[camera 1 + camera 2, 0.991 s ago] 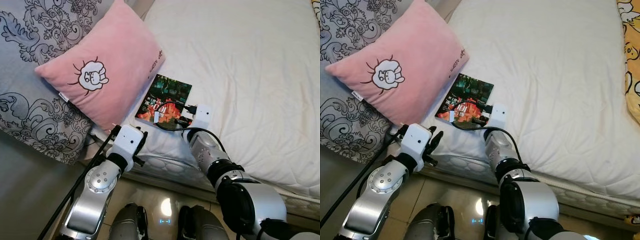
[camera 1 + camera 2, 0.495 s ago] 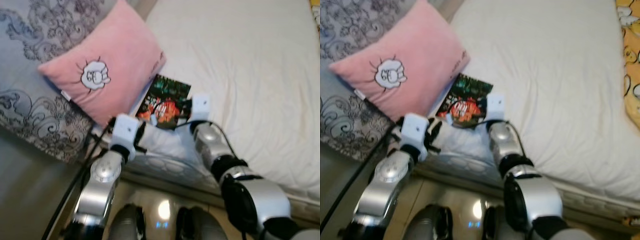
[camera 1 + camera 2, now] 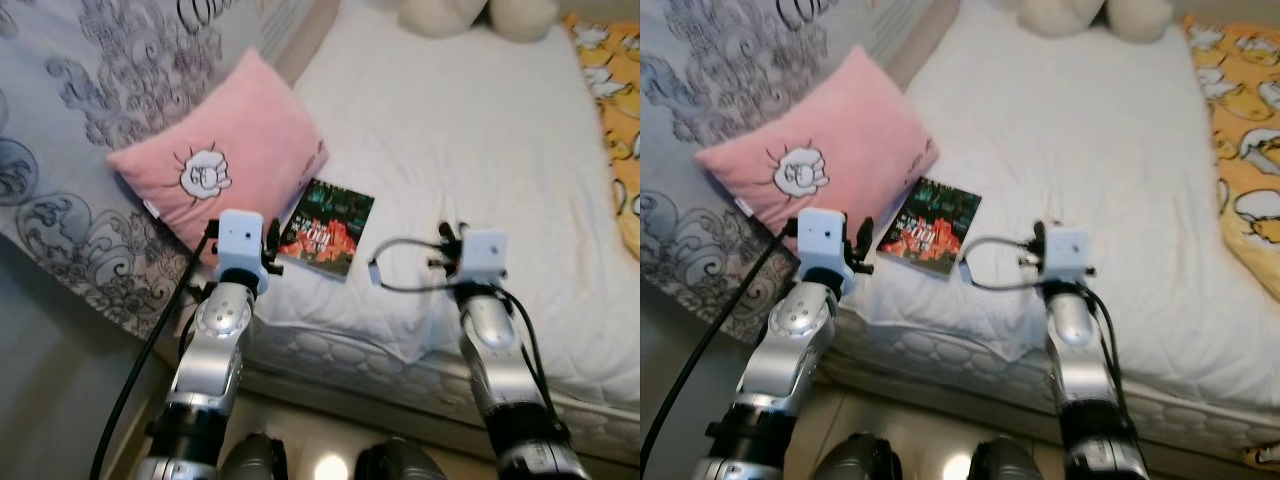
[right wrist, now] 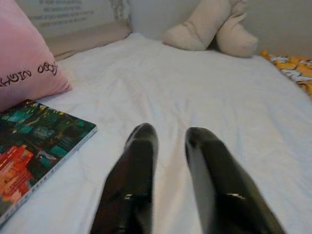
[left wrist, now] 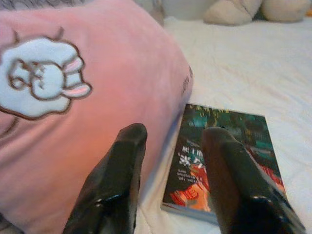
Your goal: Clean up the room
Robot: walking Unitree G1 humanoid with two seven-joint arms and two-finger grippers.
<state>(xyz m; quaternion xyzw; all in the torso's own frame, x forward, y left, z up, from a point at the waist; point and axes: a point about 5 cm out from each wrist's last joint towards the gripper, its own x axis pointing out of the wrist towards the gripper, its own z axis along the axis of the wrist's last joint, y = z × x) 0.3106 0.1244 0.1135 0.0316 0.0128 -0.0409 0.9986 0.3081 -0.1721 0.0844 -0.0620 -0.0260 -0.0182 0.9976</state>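
Both of your grippers have their black fingers spread apart, and neither one is holding anything. Your left gripper (image 5: pixel 170 141) hangs low over the near left corner of the white bed (image 3: pixel 480 130), and its fingers (image 5: pixel 124 161) point at the spot where the pink pillow (image 3: pixel 225 170) meets the book (image 3: pixel 327 226). One finger sits in front of the pillow and the other in front of the book cover, but you cannot tell if they touch either one. That book has a dark green and red cover and lies flat on the bed, just beside the pillow's lower right edge. The pillow has a little white cartoon bunny on it and leans on a grey quilt with swirly patterns (image 3: pixel 70 120). Your right gripper (image 4: pixel 170 141) is over the bare sheet to the right of the book, apart from it. A cream stuffed toy (image 4: pixel 209 31) lies at the far end of the bed, and a yellow blanket with cartoon prints (image 3: pixel 1245 150) runs along the right side.
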